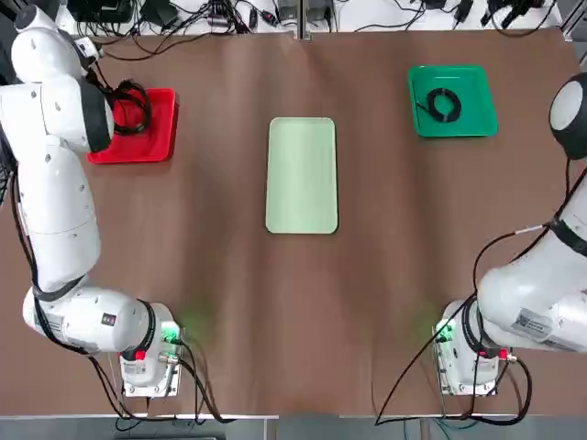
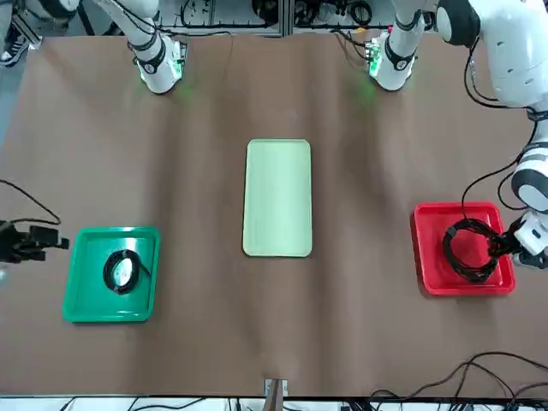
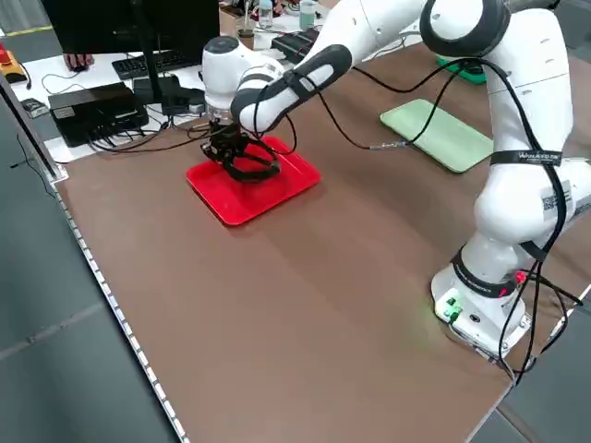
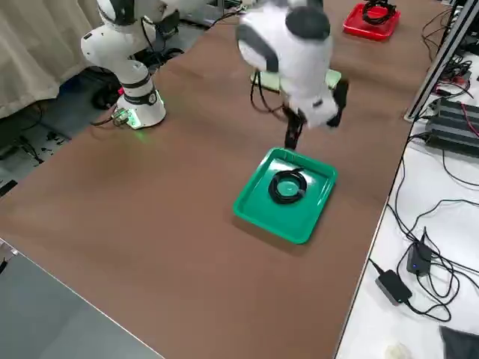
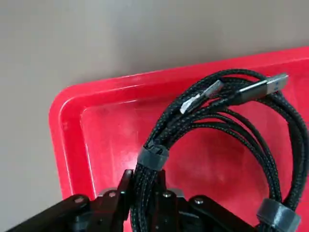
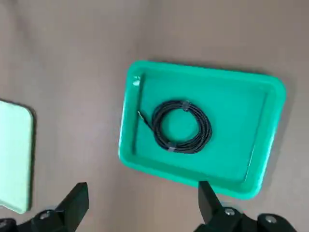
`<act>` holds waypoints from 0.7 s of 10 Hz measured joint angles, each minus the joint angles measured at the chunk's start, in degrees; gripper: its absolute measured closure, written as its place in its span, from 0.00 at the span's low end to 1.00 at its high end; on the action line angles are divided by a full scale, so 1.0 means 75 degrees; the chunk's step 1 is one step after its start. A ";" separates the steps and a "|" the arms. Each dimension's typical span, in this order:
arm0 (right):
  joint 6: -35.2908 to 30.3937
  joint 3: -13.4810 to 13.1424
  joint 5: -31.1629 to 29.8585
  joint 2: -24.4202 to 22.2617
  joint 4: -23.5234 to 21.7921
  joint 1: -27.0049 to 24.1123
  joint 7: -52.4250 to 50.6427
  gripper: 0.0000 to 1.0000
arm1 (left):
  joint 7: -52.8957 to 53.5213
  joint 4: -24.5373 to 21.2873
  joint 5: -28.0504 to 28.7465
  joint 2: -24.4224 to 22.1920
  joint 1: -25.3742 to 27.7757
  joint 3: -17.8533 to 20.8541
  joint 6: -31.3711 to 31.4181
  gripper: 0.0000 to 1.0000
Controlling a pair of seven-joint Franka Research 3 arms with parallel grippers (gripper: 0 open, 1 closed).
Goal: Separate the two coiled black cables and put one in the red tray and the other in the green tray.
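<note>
**Final step: release the larger cable into the red tray**

The larger cable (image 5: 217, 125) hangs over the red tray (image 5: 96, 121), pinched by the left pincer (image 5: 145, 193). The smaller cable (image 6: 182, 126) lies in the green tray (image 6: 260, 121); the right pincer (image 6: 140, 203) is spread above it. Next: lower, release.

This is a robotics lab: two white robot arms (image 1: 55, 192) are bolted to a brown tabletop (image 1: 303, 302), with a monitor (image 3: 120, 37), a keyboard (image 3: 162, 63) and loose cables (image 4: 419, 224) beside its edges.
</note>
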 joint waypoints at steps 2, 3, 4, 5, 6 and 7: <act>-0.0161 0.0006 -0.0461 -0.0529 0.0005 0.0194 0.1031 0.00 | -0.0001 0.0015 -0.0022 -0.0005 -0.0009 -0.0047 0.0000 0.48; -0.0346 0.0011 -0.0682 -0.0763 0.0006 0.0382 0.1606 0.00 | -0.0002 0.0036 -0.0025 -0.0023 -0.0012 -0.0059 0.0002 0.33; -0.0441 0.0015 -0.0855 -0.0966 0.0004 0.0603 0.2138 0.00 | -0.0003 0.0092 -0.0025 -0.0084 -0.0021 -0.0064 0.0011 0.17; -0.0496 0.0016 -0.0926 -0.1136 0.0003 0.0774 0.2573 0.00 | -0.0003 0.0164 -0.0025 -0.0251 -0.0039 -0.0067 0.0018 0.03; -0.0596 0.0017 -0.0942 -0.1307 -0.0005 0.0868 0.2852 0.00 | -0.0057 0.0228 0.0044 -0.0533 -0.0074 -0.0083 0.0017 0.00; -0.0684 0.0009 -0.0947 -0.1503 -0.0050 0.0937 0.2961 0.00 | -0.0414 0.0256 0.0375 -0.0895 -0.0089 -0.0187 0.0011 0.00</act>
